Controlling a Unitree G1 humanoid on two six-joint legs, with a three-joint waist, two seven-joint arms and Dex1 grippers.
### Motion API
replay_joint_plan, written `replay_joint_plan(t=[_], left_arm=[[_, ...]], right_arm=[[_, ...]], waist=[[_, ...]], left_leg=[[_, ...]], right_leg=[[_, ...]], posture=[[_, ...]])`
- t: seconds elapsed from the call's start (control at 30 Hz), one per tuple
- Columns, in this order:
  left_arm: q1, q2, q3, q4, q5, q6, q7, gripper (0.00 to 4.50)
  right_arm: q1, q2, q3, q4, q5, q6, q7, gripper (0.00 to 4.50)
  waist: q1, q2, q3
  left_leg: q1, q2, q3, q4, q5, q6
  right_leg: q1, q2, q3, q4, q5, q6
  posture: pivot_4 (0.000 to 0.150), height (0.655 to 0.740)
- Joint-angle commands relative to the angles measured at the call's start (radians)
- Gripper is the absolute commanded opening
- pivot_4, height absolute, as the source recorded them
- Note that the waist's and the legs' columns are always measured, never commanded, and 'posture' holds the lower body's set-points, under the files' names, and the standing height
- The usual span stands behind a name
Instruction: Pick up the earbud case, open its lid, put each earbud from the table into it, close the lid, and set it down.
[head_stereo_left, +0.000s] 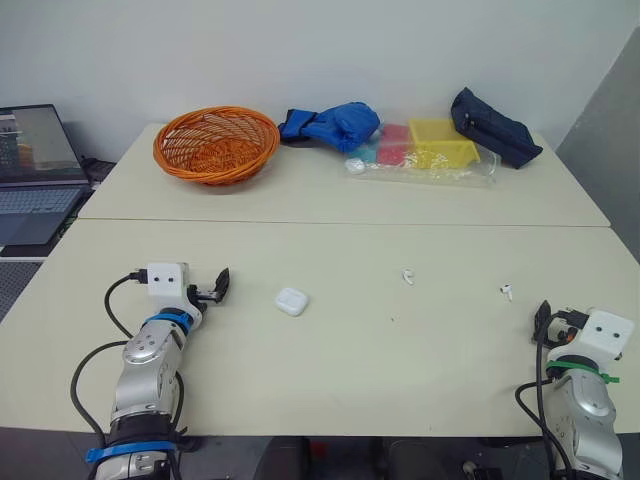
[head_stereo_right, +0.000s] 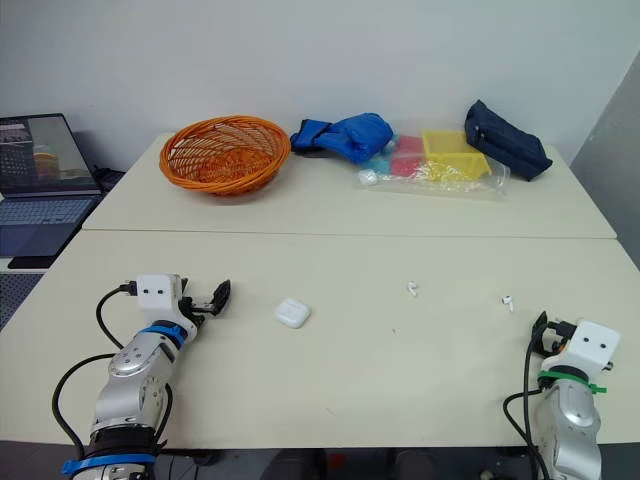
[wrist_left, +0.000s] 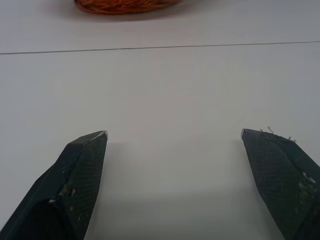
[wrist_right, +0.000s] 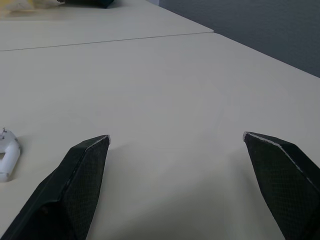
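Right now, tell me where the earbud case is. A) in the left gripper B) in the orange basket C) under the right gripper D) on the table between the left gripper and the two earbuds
D: the earbud case lies on the table, apart from the open left gripper to its left, with the middle earbud and the right-hand earbud to its right.

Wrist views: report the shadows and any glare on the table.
Left wrist view: a soft shadow lies on the table under the open left gripper, a darker one sits under the basket, and there is no glare. Right wrist view: a faint shadow lies beneath the open right gripper; the light is otherwise even, with no glare.
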Motion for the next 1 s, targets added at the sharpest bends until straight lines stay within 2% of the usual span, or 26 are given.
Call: replay_joint_plan(t=[0.03, 0.17, 0.37, 0.53, 0.7, 0.8, 0.87, 1.0], left_arm=[[0.010, 0.014, 0.001, -0.087, -0.034, 0.032, -0.043, 4.47], [0.067, 0.059, -0.047, -0.198, -0.050, 0.061, -0.169, 4.47], [0.156, 0.120, -0.040, -0.354, -0.107, 0.126, -0.269, 4.47], [0.277, 0.177, -0.105, -0.464, -0.109, 0.114, -0.400, 4.47], [0.300, 0.143, -0.173, -0.481, -0.071, 0.096, -0.387, 4.47], [0.295, 0.093, -0.200, -0.472, -0.049, 0.105, -0.330, 4.47], [0.302, 0.074, -0.232, -0.472, -0.030, 0.099, -0.323, 4.47], [0.285, 0.023, -0.286, -0.416, 0.045, 0.053, -0.274, 4.47]], right_arm=[[0.001, -0.021, -0.007, -0.068, 0.001, 0.001, 0.005, 4.50], [0.008, -0.059, 0.007, -0.134, -0.009, 0.013, 0.047, 4.50], [0.031, -0.143, 0.043, -0.237, 0.004, 0.059, 0.154, 4.50], [-0.011, -0.294, 0.137, -0.301, 0.160, 0.180, 0.458, 4.50], [-0.086, -0.404, 0.228, -0.369, 0.337, 0.312, 0.717, 4.50], [-0.123, -0.475, 0.306, -0.392, 0.374, 0.348, 0.859, 4.50], [-0.152, -0.497, 0.341, -0.399, 0.385, 0.367, 0.901, 4.50], [-0.211, -0.530, 0.426, -0.412, 0.395, 0.415, 0.988, 4.50]], waist=[[0.000, 0.000, 0.000], [-0.001, 0.000, 0.001], [-0.001, 0.000, 0.002], [-0.005, 0.001, 0.003], [0.000, 0.000, 0.008], [0.002, -0.002, 0.011], [0.004, -0.007, 0.014], [0.010, -0.007, 0.014]], left_leg=[[0.000, 0.000, 0.000, 0.000, 0.000, 0.000], [0.000, 0.000, 0.001, -0.001, 0.000, 0.000], [0.000, 0.001, 0.000, -0.002, -0.001, -0.001], [0.000, 0.001, 0.001, -0.003, -0.001, -0.001], [0.000, 0.002, -0.001, -0.003, -0.001, -0.001], [-0.001, 0.002, -0.001, -0.003, -0.001, -0.001], [-0.001, 0.002, -0.002, -0.003, -0.001, -0.001], [-0.003, 0.001, -0.003, -0.003, -0.002, -0.002]], right_leg=[[0.000, 0.000, 0.000, 0.000, 0.000, 0.000], [-0.001, 0.000, 0.001, 0.000, -0.001, -0.001], [-0.001, 0.000, 0.003, 0.000, -0.003, -0.004], [-0.001, 0.000, 0.004, -0.001, -0.004, -0.005], [-0.001, 0.000, 0.000, 0.000, -0.004, -0.005], [-0.001, 0.000, 0.000, -0.001, -0.005, -0.005], [-0.001, 0.000, -0.001, -0.001, -0.006, -0.005], [-0.001, -0.001, -0.002, -0.001, -0.007, -0.004]], posture=[[0.150, 0.7400], [0.150, 0.7400], [0.150, 0.7400], [0.150, 0.7400], [0.150, 0.7400], [0.150, 0.7400], [0.150, 0.7400], [0.150, 0.7400]])
